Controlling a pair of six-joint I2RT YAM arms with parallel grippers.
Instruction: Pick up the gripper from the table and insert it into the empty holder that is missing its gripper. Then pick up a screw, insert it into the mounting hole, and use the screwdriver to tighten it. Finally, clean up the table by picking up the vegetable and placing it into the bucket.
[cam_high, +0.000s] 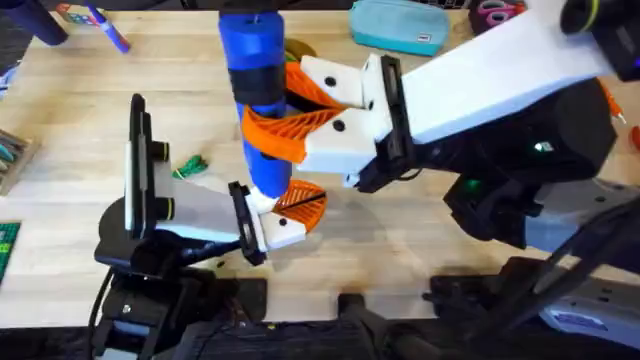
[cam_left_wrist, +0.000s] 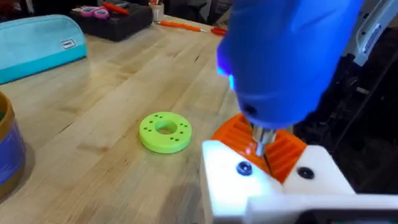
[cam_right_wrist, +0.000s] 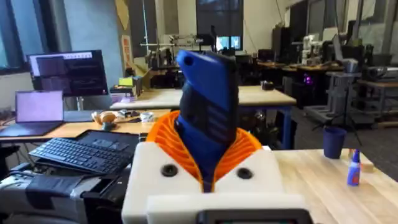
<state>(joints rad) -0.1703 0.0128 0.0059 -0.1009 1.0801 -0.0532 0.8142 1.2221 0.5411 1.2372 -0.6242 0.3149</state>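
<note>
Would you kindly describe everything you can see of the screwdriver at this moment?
The screwdriver is a thick bright-blue cylinder of plastic look with a black band round its middle. The right pincer clamps it between orange ribbed fingers, holding it roughly upright. Its thin metal bit points down onto the orange gripper seated in the white holder.

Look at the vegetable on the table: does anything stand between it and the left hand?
Yes. The vegetable lies just behind the left arm's forearm, and the left hand points away from it with the gripper mounted in it.
</note>
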